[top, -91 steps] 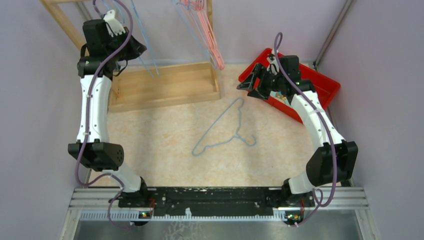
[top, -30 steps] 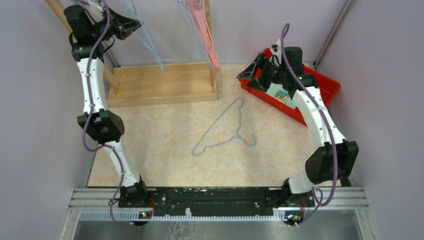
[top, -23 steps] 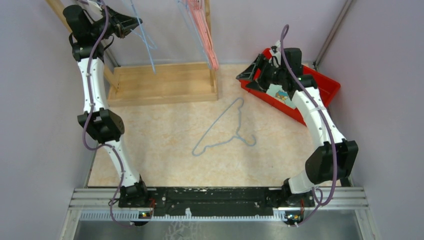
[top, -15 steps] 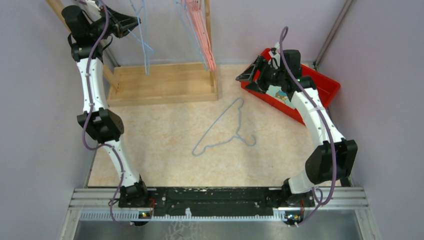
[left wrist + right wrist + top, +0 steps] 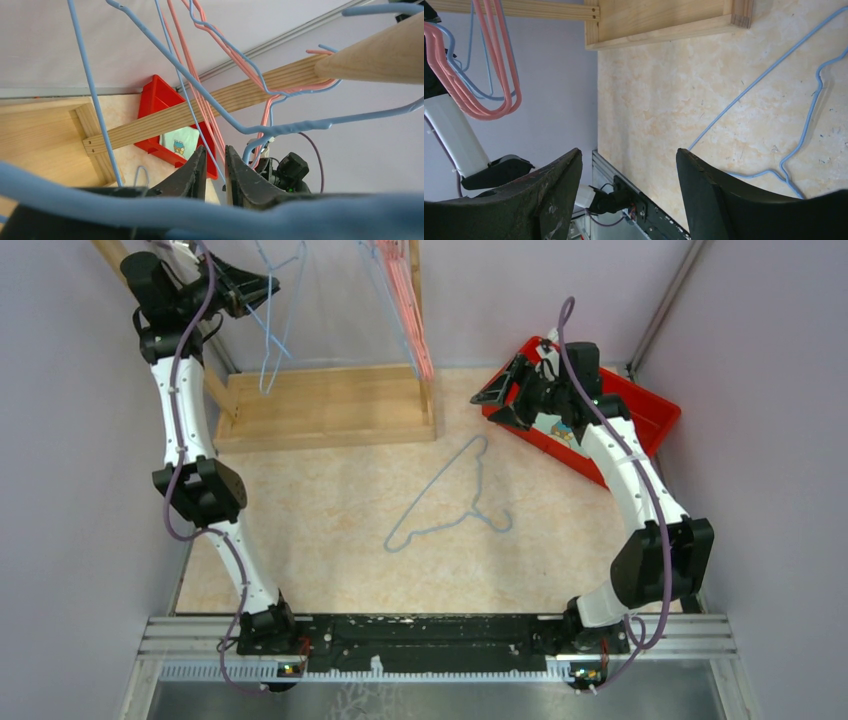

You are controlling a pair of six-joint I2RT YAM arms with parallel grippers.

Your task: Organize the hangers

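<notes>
My left gripper (image 5: 262, 285) is raised at the wooden rack's rail (image 5: 375, 60). Its jaws (image 5: 215, 152) stand a narrow gap apart, with a blue wire running across the gripper behind the fingertips, not pinched. A light blue hanger (image 5: 268, 340) hangs from the rail beside it. Pink hangers (image 5: 412, 320) hang further right and also show in the left wrist view (image 5: 200, 95). Another light blue hanger (image 5: 445, 502) lies flat on the table and shows in the right wrist view (image 5: 769, 75). My right gripper (image 5: 492, 400) is wide open and empty (image 5: 629, 155), above the left edge of the red bin.
The wooden rack's base (image 5: 330, 410) stands at the back left. A red bin (image 5: 655, 415) with a picture card (image 5: 560, 425) sits at the back right. Walls close in on both sides.
The left arm rose a little near the rail. The blue hanger beside it swung from lower right to lower left. The right gripper rose slightly.
</notes>
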